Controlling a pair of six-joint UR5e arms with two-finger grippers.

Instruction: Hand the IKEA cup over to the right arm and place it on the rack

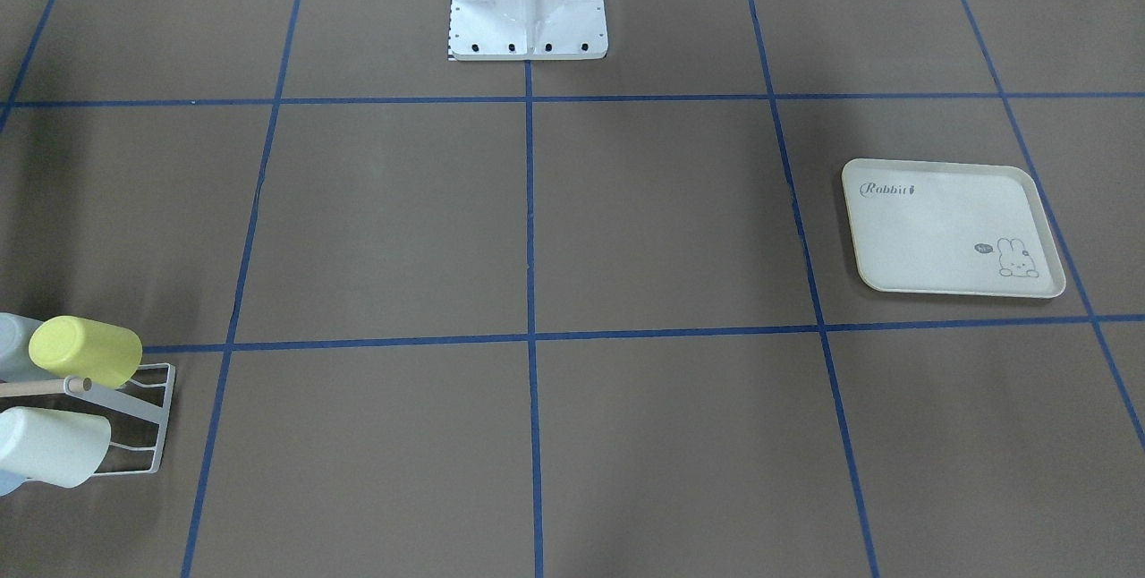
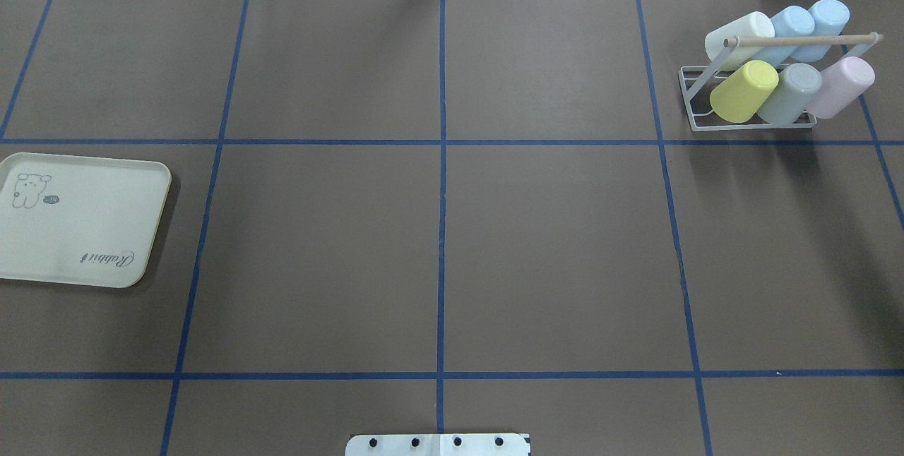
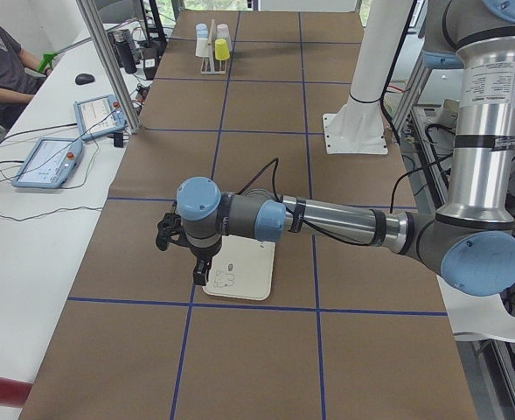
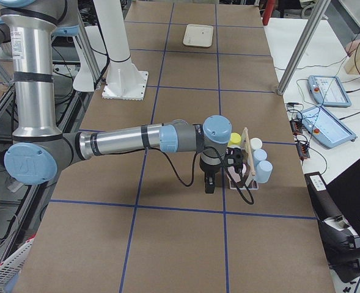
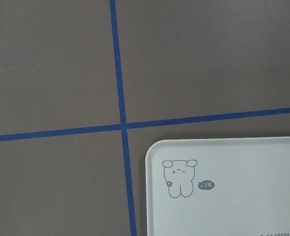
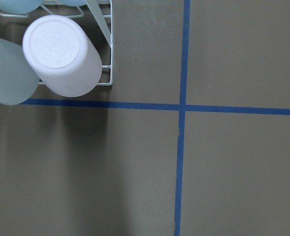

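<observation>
nearest the robot, its white base plate (image 2: 438, 445) sits at the edge of the brown table (image 2: 551, 251), which is marked into squares by blue tape (image 2: 442, 230). farther out on the robot's left lies the cream rabbit-print tray (image 2: 78, 219), flat on the paper. the left gripper (image 3: 201, 276) hangs pointing down over one edge of it. it shows only in the side view, so i cannot tell how its claw stands. farther out again, on the robot's right, the right gripper (image 4: 208, 188) hangs pointing down just beside the rack (image 2: 707, 75), on the robot's side of it. its claw cannot be judged either. the rack stands in the far right square with six cups tilted on its prongs in two rows. the nearer row is a yellow cup (image 2: 743, 91), a grey cup (image 2: 791, 92) and a pink cup (image 2: 844, 85). the farther row is a cream cup (image 2: 738, 29) and two light blue cups (image 2: 789, 22). the wooden dowel (image 2: 801, 39) runs across above the farther row. which of these is the ikea cup i cannot tell, but all six rest on the rack.
</observation>
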